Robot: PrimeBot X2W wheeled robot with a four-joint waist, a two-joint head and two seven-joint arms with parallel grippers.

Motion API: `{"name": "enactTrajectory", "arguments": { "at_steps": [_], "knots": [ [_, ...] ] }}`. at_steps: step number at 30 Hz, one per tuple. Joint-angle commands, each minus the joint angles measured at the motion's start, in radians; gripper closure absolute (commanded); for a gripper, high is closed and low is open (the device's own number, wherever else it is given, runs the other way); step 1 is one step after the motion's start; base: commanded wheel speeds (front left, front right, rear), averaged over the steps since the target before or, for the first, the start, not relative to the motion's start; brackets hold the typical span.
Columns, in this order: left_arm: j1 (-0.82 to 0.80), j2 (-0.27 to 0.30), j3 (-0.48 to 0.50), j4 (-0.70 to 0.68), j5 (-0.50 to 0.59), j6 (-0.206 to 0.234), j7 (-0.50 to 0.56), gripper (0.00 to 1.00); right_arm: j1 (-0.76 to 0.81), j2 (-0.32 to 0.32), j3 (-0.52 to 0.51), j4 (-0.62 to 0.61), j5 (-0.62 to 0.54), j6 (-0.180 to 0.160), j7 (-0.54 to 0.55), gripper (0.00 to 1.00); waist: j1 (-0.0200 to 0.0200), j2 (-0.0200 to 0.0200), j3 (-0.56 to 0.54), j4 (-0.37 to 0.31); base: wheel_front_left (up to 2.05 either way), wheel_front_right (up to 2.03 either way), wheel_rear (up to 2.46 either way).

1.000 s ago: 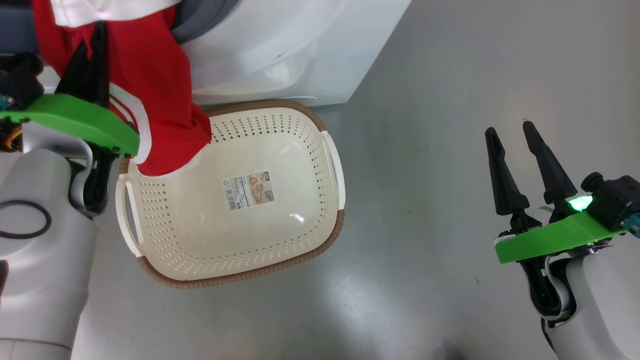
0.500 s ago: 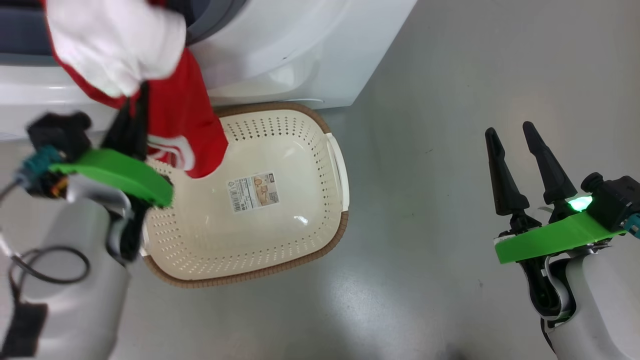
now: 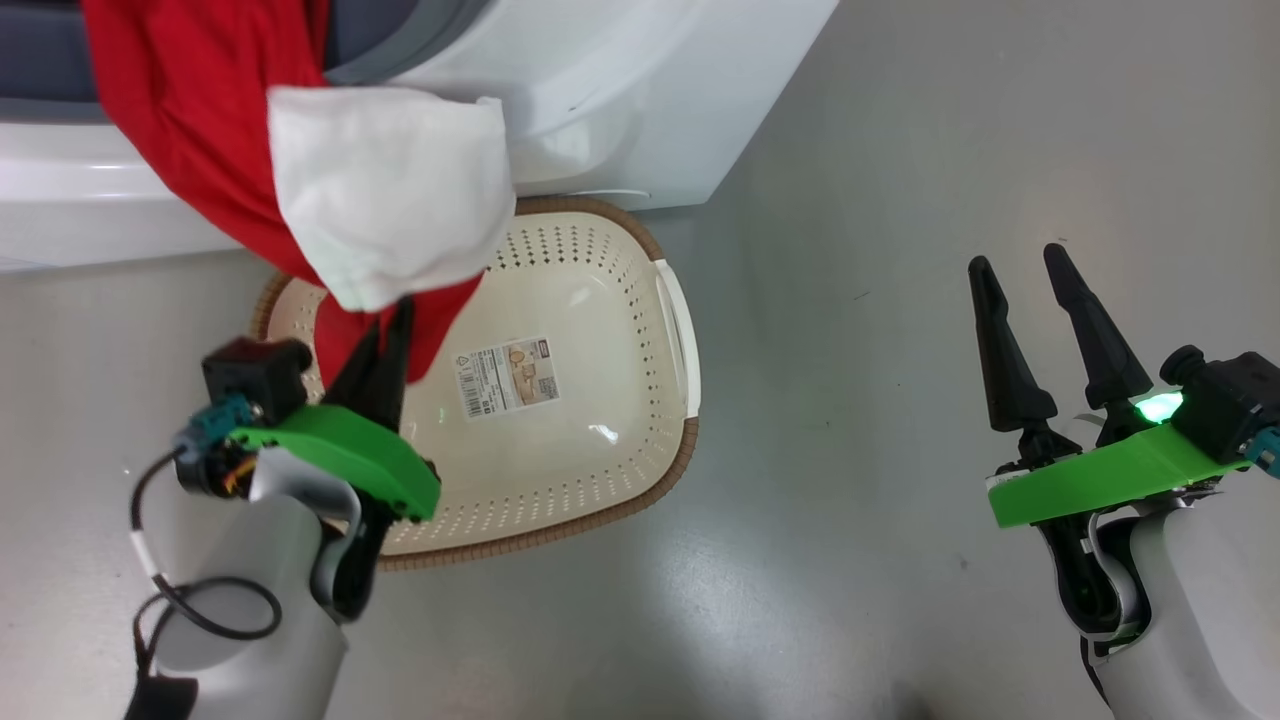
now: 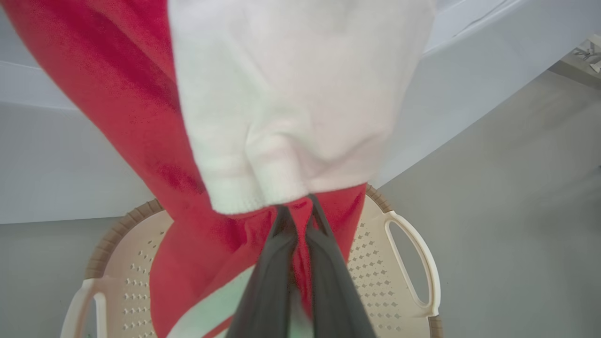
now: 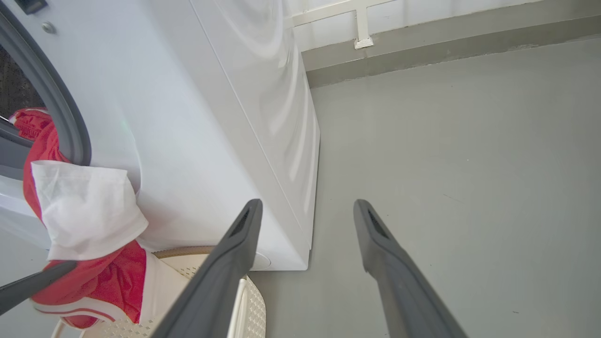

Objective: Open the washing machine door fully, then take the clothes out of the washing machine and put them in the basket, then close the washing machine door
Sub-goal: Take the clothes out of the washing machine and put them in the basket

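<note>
Over the basket [image 3: 690, 440], on its left side, the left gripper [image 3: 388, 325] hangs with a fold of the clothes [image 3: 200, 130] in it.

Risks, judged from this:
- The garment's upper end trails up into the mouth of the washing machine [image 3: 620, 90], draped across the grey gasket [image 5: 70, 117]. If that end catches on the lip while the arm pulls, the cloth may slide out of what looks like a thin tip-only pinch.
- Most of the fabric hangs above the basket's back-left corner, close to the rim. Let go here and it could slump over the edge onto the floor [image 3: 900, 150] between machine and basket.
- The basket looks light, so dragging cloth might shove or tip it.
- The white panel [image 3: 390, 220] could flop over the fingertips and hide the pinch from the head view, so a slip would be hard to spot.

I cannot tell whether the hem touches the rim.

Fingers:
- Left: pressed together with no gap. The left wrist view shows red fabric clamped between the fingers [image 4: 277, 263] right at the tips.
- Right gripper [image 3: 1018, 262]: spread wide apart, holding nothing and touching nothing. It sits above bare floor, well apart from the basket on the right side.
</note>
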Motion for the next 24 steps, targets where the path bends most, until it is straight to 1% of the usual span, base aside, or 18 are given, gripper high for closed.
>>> {"name": "enactTrajectory", "arguments": {
  "at_steps": [1, 4, 11, 18, 24],
  "knots": [
    [0.039, 0.020, 0.013, -0.001, -0.016, -0.005, -0.005, 1.00, 0.009, -0.002, 0.026, -0.018, -0.002, 0.007, -0.006, 0.00, 0.0000, -0.0001, 0.002, -0.003, 0.00, 0.00, 0.00],
    [0.051, 0.007, -0.007, 0.029, -0.036, -0.005, -0.005, 1.00, 0.007, -0.001, 0.026, -0.017, -0.001, 0.007, -0.006, 0.00, 0.0000, -0.0001, 0.006, -0.006, 0.00, 0.00, 0.00],
    [0.047, -0.004, -0.053, 0.117, -0.077, -0.005, -0.005, 1.00, -0.002, 0.002, 0.025, -0.021, -0.001, 0.007, -0.006, 0.00, 0.0000, -0.0001, 0.025, -0.012, 0.00, 0.00, 0.00],
    [0.020, -0.011, -0.090, 0.193, -0.112, -0.005, -0.005, 1.00, -0.011, 0.003, 0.025, -0.023, -0.002, 0.007, -0.006, 0.00, 0.0000, -0.0001, 0.044, -0.017, 0.00, 0.00, 0.00],
    [-0.013, -0.019, -0.142, 0.274, -0.150, -0.005, -0.005, 1.00, -0.018, 0.006, 0.026, -0.025, -0.003, 0.007, -0.006, 0.00, 0.0000, -0.0001, 0.059, -0.024, 0.00, 0.00, 0.00]
  ]
}}
